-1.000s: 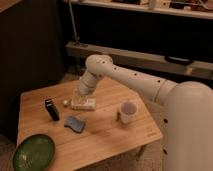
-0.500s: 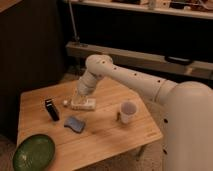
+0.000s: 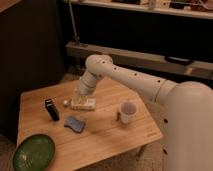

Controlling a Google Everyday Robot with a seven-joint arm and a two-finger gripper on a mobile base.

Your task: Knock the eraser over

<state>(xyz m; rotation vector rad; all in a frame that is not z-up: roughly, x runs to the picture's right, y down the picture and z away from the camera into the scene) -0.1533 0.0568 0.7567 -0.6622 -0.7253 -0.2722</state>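
Reading everything off the white block (image 3: 83, 104) as reference: it lies flat on the wooden table (image 3: 105, 142), toward the far side of the top. Gripper (image 3: 80, 98) sits directly over the block, at or just above its top face; contact or a small gap, can't resolve which. Gripper state: cannot tell, the wrist covers it from this angle. Arm (image 3: 131, 77) comes in from camera-right of the block, bends at a joint above it and slants down to camera-left. White robot body (image 3: 192, 130) is well to the block's right and nearer the camera. Eraser (image 3: 51, 109): black slab, standing on end with a slight lean, camera-left of the block and a bit nearer the camera, clearly apart from both block and gripper. Not knocked over. Small pale object (image 3: 65, 102) lies on the table just left of the block, between block and eraser; can't identify it. Blue-grey pad (image 3: 75, 124) lies flat in front of the block, slightly to its left, near but not touching. White cup (image 3: 128, 112) stands upright to the block's right, well apart, a little nearer the camera. Green plate (image 3: 34, 152) is far from the block, at the near-left corner, past the eraser.
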